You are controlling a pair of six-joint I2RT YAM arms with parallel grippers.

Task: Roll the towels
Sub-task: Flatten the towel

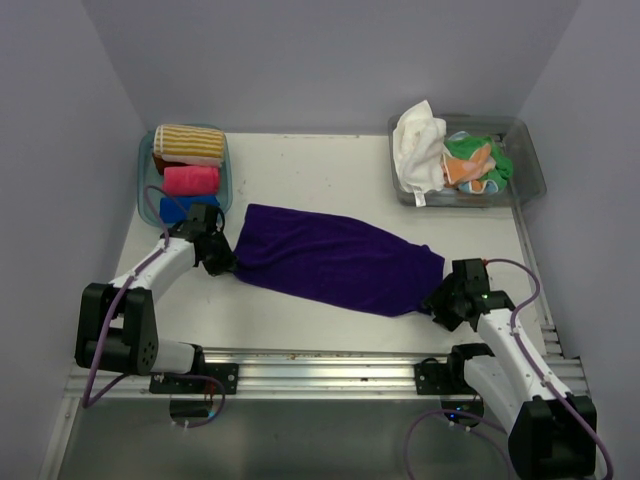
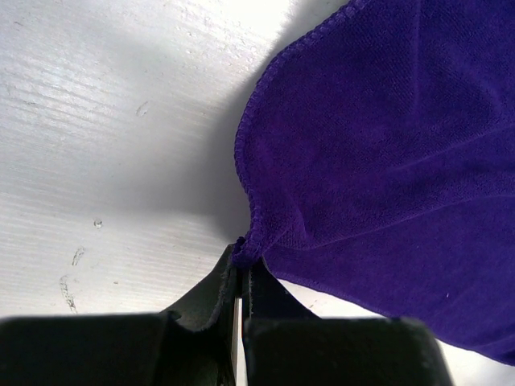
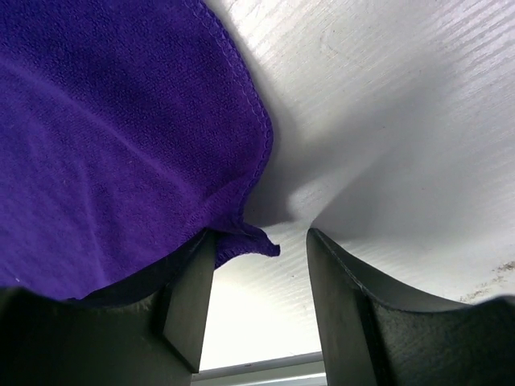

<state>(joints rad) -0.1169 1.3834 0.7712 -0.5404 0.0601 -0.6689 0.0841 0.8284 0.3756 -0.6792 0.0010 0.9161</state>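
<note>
- My left end effector (image 2: 241, 272) is pinched shut on the near-left corner of the purple towel (image 1: 335, 258). In the wrist view just the hem tip is nipped between the fingers, so it's a pretty thin hold.
- My right end effector (image 3: 261, 241) is standing open at the towel's right end. The corner curls against the inside of one finger, but there's bare bench (image 1: 300, 170) showing through the gap, so nothing's clamped on that side.
- The towel itself lies spread across the middle of the bench, running from far-left down to near-right. It narrows toward the right end and looks a bit skewed to me.
- My read is that this is the flatten-and-square step before any rolling starts.
- To do it well, I'd get the right side to bite further in past the hem, not just on that curled tip, or it'll slip out.
- Then I'd pull both ends apart gently and evenly, since the left grip is shallow and a hard tug could pop it loose.
- I'd get the edges straight first, because a crooked start makes a cone-shaped roll.
- For context, the rolled towels (image 1: 190, 180) sit in the left tub (image 1: 228, 165), and the loose towels (image 1: 470, 165) are heaped in the right tub (image 1: 530, 150).
</note>
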